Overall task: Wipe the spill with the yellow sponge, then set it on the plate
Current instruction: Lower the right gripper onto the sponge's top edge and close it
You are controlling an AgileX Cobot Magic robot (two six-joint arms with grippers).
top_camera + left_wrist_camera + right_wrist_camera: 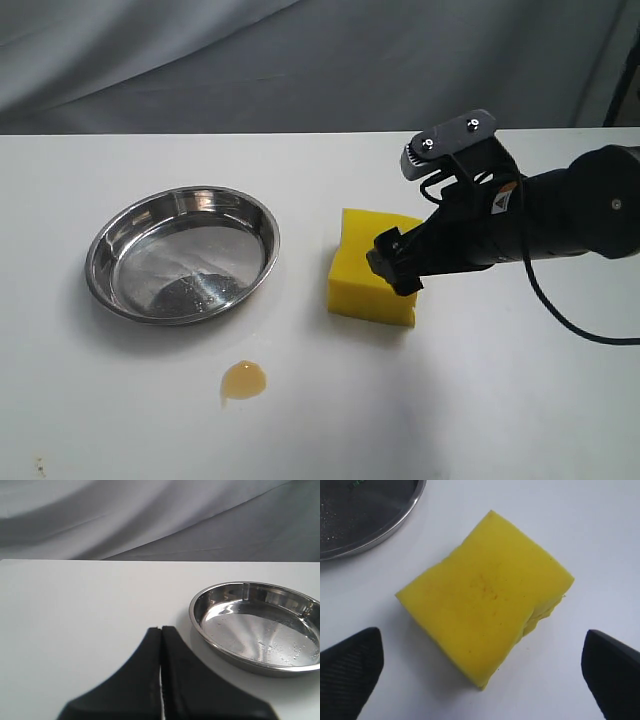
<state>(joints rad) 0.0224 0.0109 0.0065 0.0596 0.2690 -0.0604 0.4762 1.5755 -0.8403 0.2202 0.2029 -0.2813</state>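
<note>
Below the right gripper (481, 655), jaws wide apart, lies the thick yellow sponge (485, 595); left gripper (161, 632) jaws together.

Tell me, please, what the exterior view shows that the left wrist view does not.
Only the exterior view: the small amber-brown puddle, the thick yellow foam sponge and the right gripper over it. Only the left wrist view: the left gripper, shut and empty. Both: the round stainless-steel plate on the white table.

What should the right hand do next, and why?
Probably lower and close on the sponge: the right hand is open, straddling the sponge without gripping it, and the spill is not yet wiped.
</note>
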